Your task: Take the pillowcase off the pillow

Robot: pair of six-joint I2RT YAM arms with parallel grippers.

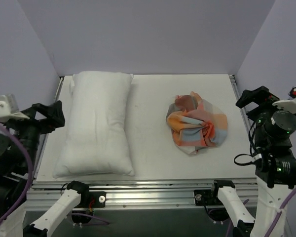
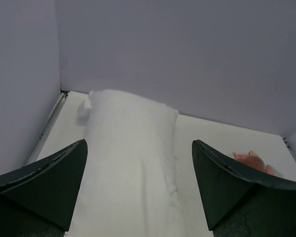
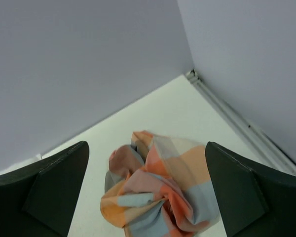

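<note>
The plain white pillow [image 1: 97, 123] lies bare and lengthwise on the left half of the table. The checked pillowcase [image 1: 196, 123] sits apart from it on the right half, crumpled into a heap. My left gripper [image 1: 53, 114] hangs off the table's left edge beside the pillow, open and empty. In the left wrist view the pillow [image 2: 130, 148] shows between the spread fingers [image 2: 64, 173], with a corner of the pillowcase [image 2: 251, 159] at the right. My right gripper [image 1: 254, 98] stands open at the right edge; in its wrist view the pillowcase [image 3: 158, 192] lies below the wide-apart jaws.
The white table [image 1: 153, 158] is enclosed by pale lilac walls at the back and both sides. A metal rail [image 1: 148, 190] with both arm bases runs along the near edge. A strip of bare tabletop separates pillow and pillowcase.
</note>
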